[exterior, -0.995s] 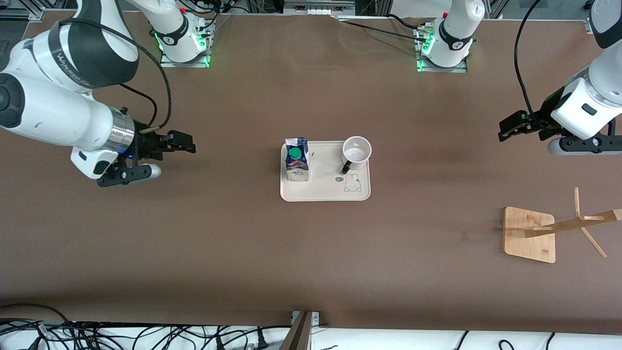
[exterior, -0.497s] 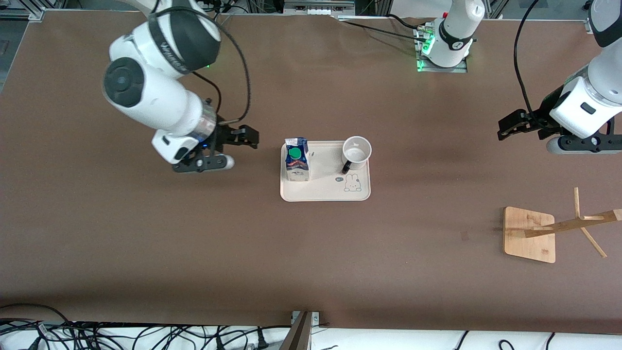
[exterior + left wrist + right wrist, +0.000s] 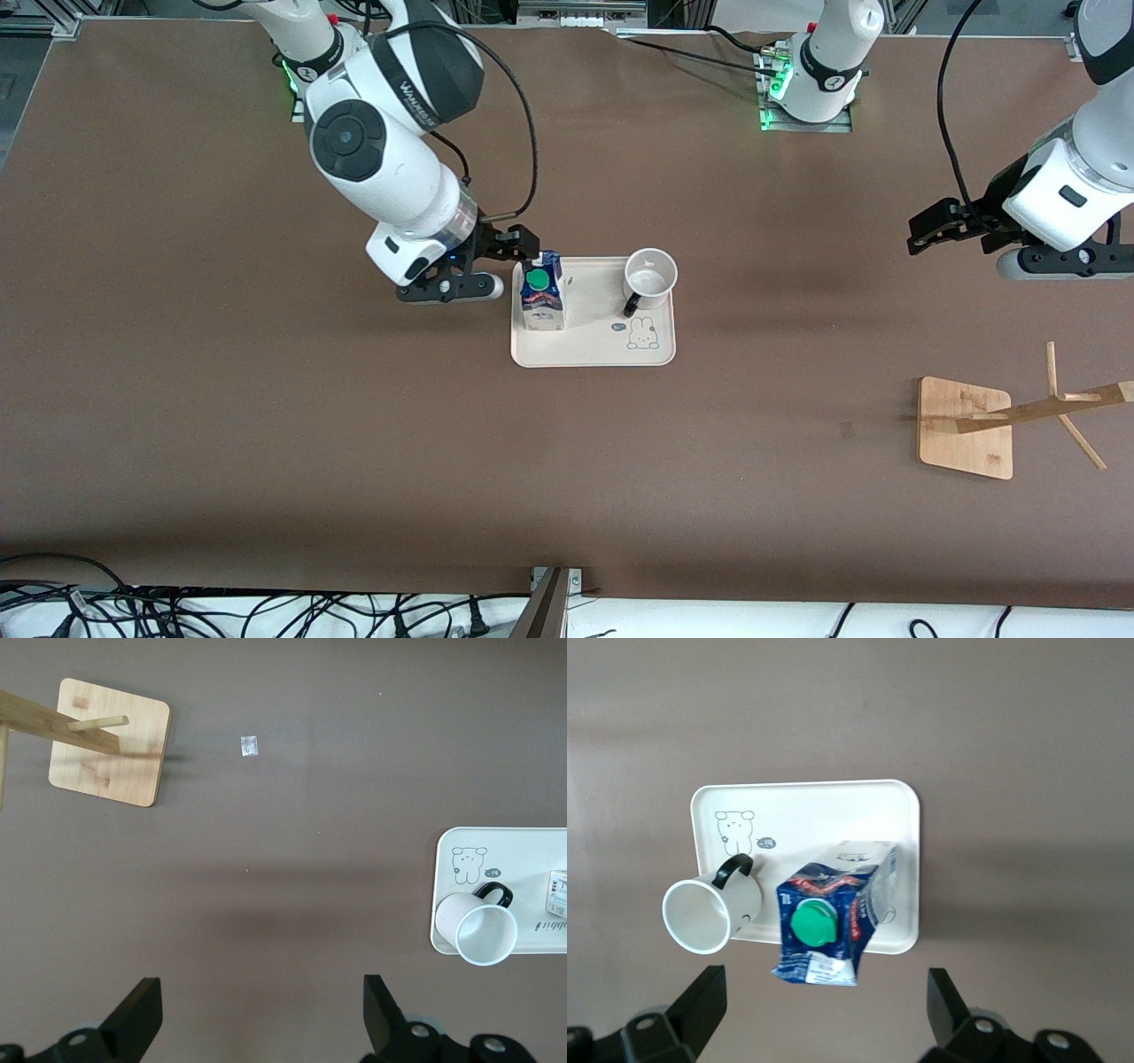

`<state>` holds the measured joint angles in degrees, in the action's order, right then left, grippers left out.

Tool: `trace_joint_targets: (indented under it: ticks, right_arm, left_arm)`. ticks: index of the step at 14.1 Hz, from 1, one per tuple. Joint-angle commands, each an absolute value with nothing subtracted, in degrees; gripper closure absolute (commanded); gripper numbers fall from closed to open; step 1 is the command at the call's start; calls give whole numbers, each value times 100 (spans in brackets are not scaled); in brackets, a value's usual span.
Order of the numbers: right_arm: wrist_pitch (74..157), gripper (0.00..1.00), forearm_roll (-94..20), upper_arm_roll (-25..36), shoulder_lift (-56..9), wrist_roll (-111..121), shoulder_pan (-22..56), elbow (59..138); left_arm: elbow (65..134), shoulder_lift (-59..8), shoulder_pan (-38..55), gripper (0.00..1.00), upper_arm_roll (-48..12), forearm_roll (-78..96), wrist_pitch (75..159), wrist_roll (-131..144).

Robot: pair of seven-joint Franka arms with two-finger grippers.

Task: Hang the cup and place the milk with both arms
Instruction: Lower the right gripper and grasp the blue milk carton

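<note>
One milk carton [image 3: 541, 301] and one white mug [image 3: 648, 276] stand apart on a cream tray [image 3: 592, 353] mid-desk, nothing btwn them. Right claw [image 3: 521, 245], fingers spread, is still high up, on its way to the carton. Left claw [image 3: 930, 228] waits, fingers apart, near the one bamboo mug rack [image 3: 966, 427].

Milk [image 3: 541, 299] — dark blue top, round green cap [image 3: 813, 924], white lower sides with print. Cup [image 3: 649, 276] — white, thin black handle. Tray [image 3: 594, 350] cream, small line-drawn bunny in one corner. Wooden rack [image 3: 974, 427] pale bamboo. Table [image 3: 354, 443] flat brown. Both grippers black.
</note>
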<state>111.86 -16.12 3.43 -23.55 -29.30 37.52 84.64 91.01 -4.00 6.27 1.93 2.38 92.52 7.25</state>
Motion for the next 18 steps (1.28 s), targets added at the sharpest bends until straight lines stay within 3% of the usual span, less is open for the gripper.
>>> trace_joint_targets:
  ticks: [1,9,18]
  right_arm:
    - [11311,0,-1521,396,-2487,-3085,3928,8455]
    - [11829,0,-1397,396,-3076,-3103,4307,8446]
    - [11821,0,-1371,466,-3314,-2936,4254,8446]
  left_arm:
    - [9009,-378,598,0,176,308,9167,685]
    - [9009,-378,598,0,176,308,9167,677]
    - [9009,-387,598,0,176,316,9167,685]
